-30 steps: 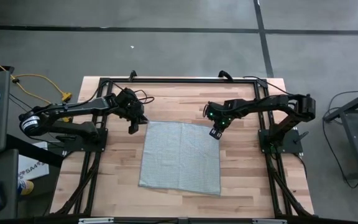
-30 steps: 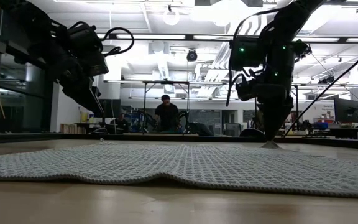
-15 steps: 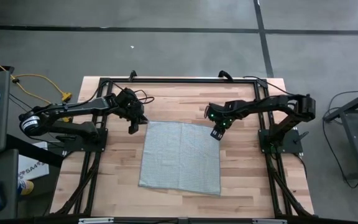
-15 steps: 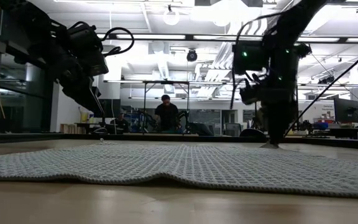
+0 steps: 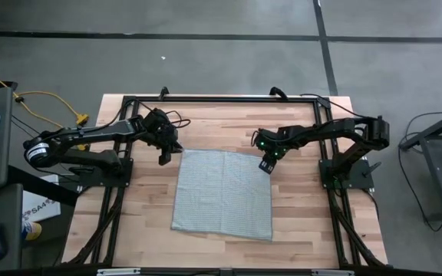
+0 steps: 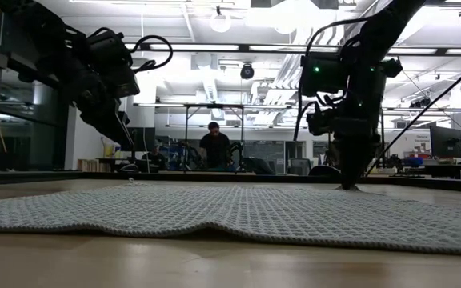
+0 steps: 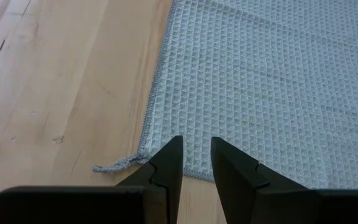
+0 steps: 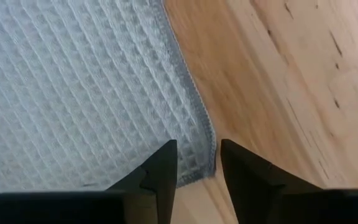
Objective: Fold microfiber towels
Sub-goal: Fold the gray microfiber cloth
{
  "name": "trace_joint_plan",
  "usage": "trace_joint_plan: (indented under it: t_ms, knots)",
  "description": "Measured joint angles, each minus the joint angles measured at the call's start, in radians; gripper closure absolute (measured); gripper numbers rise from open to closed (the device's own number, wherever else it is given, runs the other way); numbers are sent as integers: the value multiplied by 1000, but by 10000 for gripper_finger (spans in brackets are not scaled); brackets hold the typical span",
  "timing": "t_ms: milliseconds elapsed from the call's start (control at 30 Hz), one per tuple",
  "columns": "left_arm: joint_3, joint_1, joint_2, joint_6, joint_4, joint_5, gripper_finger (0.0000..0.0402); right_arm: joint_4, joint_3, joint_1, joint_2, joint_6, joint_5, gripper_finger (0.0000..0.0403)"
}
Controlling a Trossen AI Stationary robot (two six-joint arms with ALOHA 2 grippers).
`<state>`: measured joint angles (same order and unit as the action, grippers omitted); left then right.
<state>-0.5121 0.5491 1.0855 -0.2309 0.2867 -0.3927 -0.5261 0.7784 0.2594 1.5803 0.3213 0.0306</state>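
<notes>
The pale grey-blue ribbed towel [image 5: 222, 192] lies spread flat on the wooden table, with a low ripple along its near edge [image 6: 214, 224]. My left gripper [image 5: 163, 159] hangs open above the table just outside the towel's far left corner [image 7: 143, 155]. My right gripper [image 5: 266, 165] is open and points down at the towel's far right corner [image 8: 207, 171]. That corner shows between its two fingers, whose tips are low at the cloth [image 6: 348, 184]. My right gripper's fingers come from above, pointing down, on either side of the towel's far right corner [image 8: 197, 134], which lies flat on the table. I cannot tell whether the fingertips touch the cloth.
A black frame rail [image 5: 221, 100] runs round the table's far side and the arm bases. Bare wood [image 5: 144, 199] lies left and right of the towel. A person [image 6: 213, 148] stands in the room beyond the table.
My right gripper has come down a little toward the towel's far right corner. The towel lies as before.
</notes>
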Motion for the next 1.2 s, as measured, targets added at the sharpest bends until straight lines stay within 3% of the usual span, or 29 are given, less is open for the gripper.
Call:
trace_joint_plan:
  t_ms: [300,700,933,1200]
  knots:
    - [0,0,0,0,0,0,318,14,0,3,0,-5,-3,299]
    - [0,0,0,0,0,0,318,14,0,3,-1,-11,-3,391]
    - [0,0,0,-54,-4,1,318,14,0,3,-1,-9,-3,398]
    - [-1,0,3,-102,-8,137,318,15,0,3,-1,18,7,398]
